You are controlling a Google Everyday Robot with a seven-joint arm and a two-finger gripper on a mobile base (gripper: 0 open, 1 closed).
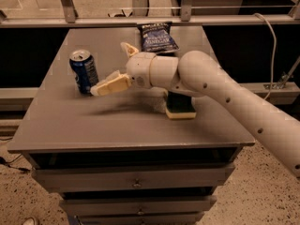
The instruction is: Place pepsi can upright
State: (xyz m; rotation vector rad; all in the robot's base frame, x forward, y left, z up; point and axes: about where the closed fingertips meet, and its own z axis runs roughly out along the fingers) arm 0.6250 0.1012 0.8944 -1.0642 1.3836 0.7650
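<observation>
The pepsi can (84,71), dark blue with a silver top and pull-tab, stands upright on the left part of the grey table (70,121). My gripper (111,68) is just to the right of the can, open, with one cream finger (112,84) low near the can's base and the other finger (128,48) raised behind. The fingers hold nothing and are apart from the can.
A flat dark blue chip bag (156,36) lies at the back of the table. A green and yellow sponge (180,107) lies right of centre, partly under my arm. Drawers sit below the table's front edge. A metal rail runs behind.
</observation>
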